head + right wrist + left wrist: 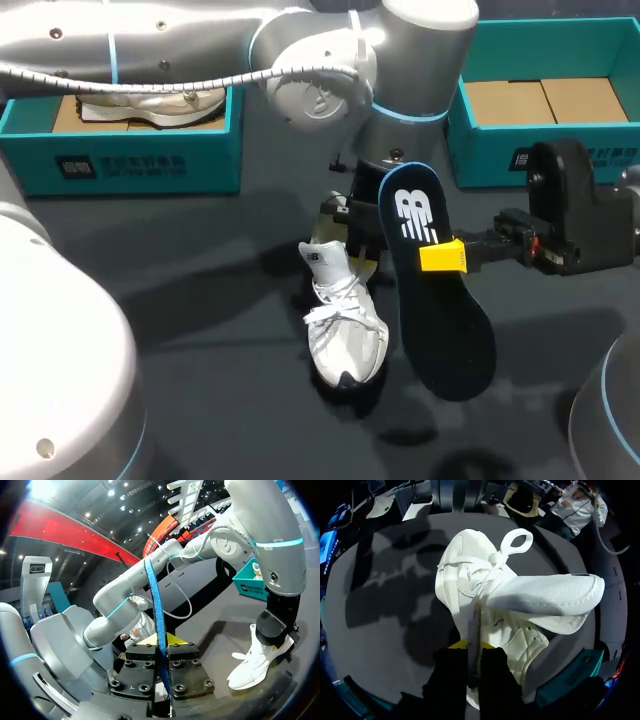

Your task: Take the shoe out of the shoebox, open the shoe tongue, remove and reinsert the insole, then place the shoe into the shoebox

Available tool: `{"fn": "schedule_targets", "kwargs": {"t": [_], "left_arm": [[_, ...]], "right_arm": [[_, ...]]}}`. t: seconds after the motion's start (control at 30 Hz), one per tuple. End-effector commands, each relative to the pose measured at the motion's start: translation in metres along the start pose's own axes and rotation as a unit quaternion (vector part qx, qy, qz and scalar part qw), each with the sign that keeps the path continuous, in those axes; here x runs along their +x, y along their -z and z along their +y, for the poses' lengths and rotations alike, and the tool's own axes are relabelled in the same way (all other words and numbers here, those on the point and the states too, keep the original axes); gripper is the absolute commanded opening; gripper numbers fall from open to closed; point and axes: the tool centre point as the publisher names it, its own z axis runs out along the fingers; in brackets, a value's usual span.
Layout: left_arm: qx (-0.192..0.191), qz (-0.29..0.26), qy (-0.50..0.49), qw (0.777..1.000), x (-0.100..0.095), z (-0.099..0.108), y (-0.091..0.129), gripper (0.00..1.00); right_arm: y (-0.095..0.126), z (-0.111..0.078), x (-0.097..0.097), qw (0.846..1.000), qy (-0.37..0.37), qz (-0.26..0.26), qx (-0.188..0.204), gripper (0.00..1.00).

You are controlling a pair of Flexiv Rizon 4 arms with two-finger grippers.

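A white sneaker (pixel 345 325) stands on the dark table, toe toward the front edge. My left gripper (pixel 350 240) comes down from above and is shut on the shoe's collar wall. In the left wrist view the collar edge runs up between the fingers of the left gripper (pixel 472 647), and the mesh tongue (pixel 545 597) of the sneaker (pixel 465 575) is folded out to one side. My right gripper (pixel 441 257) is shut on a dark blue insole (pixel 440 330), held tilted just right of the shoe. In the right wrist view the insole (pixel 157 595) shows edge-on in the right gripper (pixel 161 641), with the sneaker (pixel 252 667) beyond.
A teal shoebox (pixel 150 160) at the back left holds another white shoe (pixel 150 105). A second teal shoebox (pixel 490 150) at the back right shows only its cardboard floor. My left arm's links (pixel 330 60) hang over the table's middle.
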Motion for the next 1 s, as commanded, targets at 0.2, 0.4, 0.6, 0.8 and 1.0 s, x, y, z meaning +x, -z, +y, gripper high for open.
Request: {"fn": "schedule_targets", "kwargs": {"t": [0.2,0.4,0.6,0.8,1.0], "left_arm": [[0.006,0.01,0.016,1.0,-0.006,0.004,-0.006,0.0],[0.009,0.022,0.023,0.999,-0.011,0.007,-0.015,0.0],[0.007,0.036,0.034,0.999,-0.017,0.01,-0.025,0.0],[0.005,0.045,0.039,0.998,-0.023,0.012,-0.033,0.0],[0.001,0.05,0.038,0.998,-0.026,0.012,-0.036,0.0]], "right_arm": [[-0.001,-0.001,0.0,1.0,0.0,0.0,-0.001,0.0],[-0.001,-0.001,0.0,1.0,0.0,0.0,-0.001,0.0],[-0.001,-0.001,0.0,1.0,0.0,0.0,-0.001,0.0],[-0.001,-0.001,0.0,1.0,0.0,0.0,-0.001,0.0],[-0.001,-0.001,0.0,1.0,0.0,0.0,-0.001,0.0]]}}
